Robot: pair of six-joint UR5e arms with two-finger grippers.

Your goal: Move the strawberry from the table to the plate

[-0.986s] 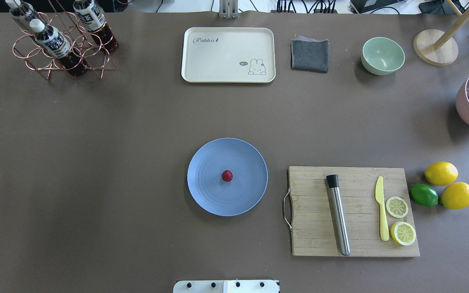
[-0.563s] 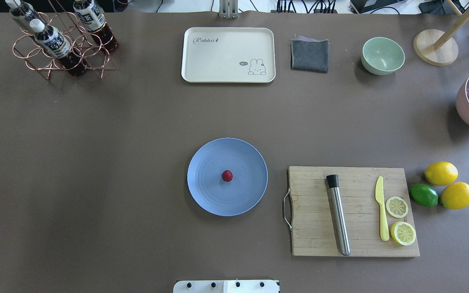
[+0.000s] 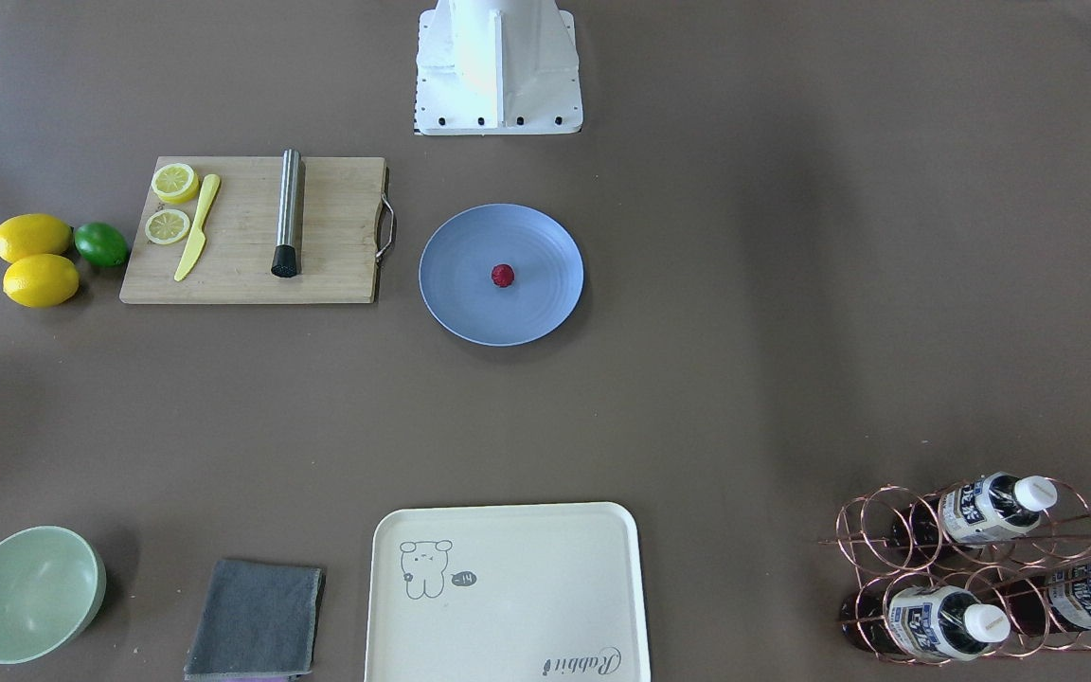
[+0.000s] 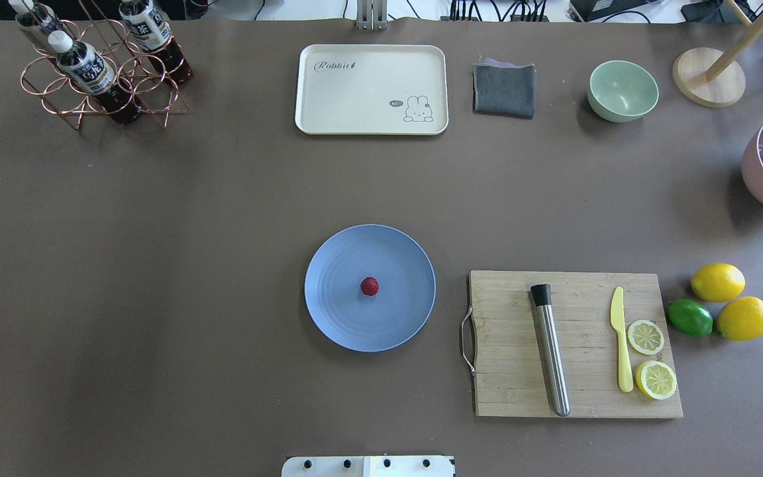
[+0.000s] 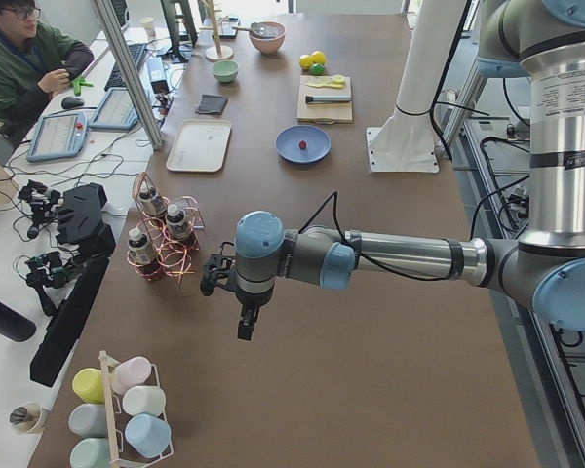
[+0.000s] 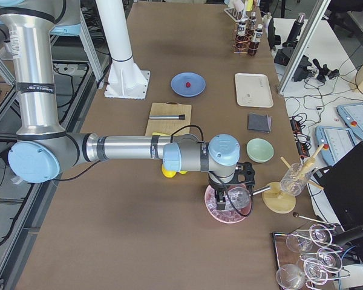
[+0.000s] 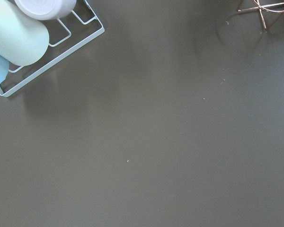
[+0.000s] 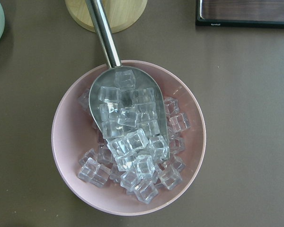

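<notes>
The small dark-red strawberry lies at the centre of the round blue-grey plate on the brown table. No gripper is near it. My left gripper hangs over bare table far to the left, beyond the copper bottle rack; only the exterior left view shows it, so I cannot tell its state. My right gripper hovers over the pink bowl of ice at the far right end; only the exterior right view shows it, so I cannot tell its state either.
A wooden cutting board with a steel muddler, yellow knife and lemon halves sits right of the plate, with lemons and a lime beyond. At the far side stand a cream tray, grey cloth, green bowl and bottle rack.
</notes>
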